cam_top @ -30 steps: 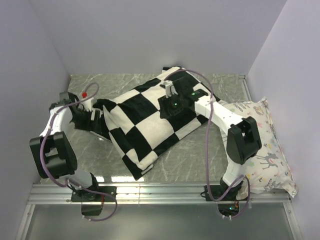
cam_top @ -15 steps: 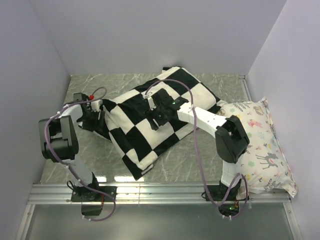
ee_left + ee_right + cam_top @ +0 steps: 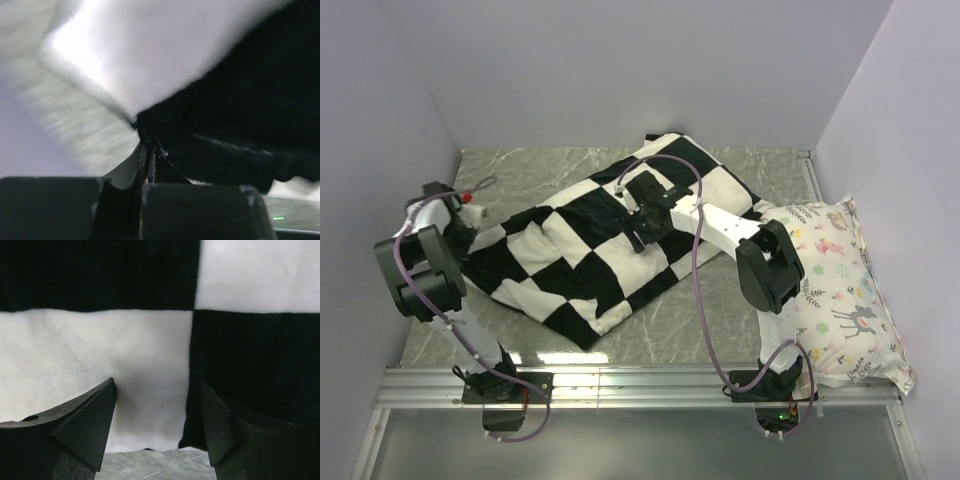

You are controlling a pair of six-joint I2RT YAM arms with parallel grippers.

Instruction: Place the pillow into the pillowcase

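Note:
The black and white checkered pillowcase lies spread slantwise over the marble table, its left corner drawn out toward the left wall. My left gripper is at that corner. In the left wrist view the left gripper is shut on a thin edge of the pillowcase. My right gripper hovers over the middle of the case. In the right wrist view the right gripper is open, with nothing between its fingers, just above the pillowcase. The pillow is in view.
A white pillow printed with deer and plants lies along the right wall. Grey walls close in the table on the left, back and right. A metal rail runs along the near edge by the arm bases.
The left gripper has shut on the pillowcase's left edge and pulled it leftward, flattening and stretching the case. The right gripper came down lower over the middle of the case.

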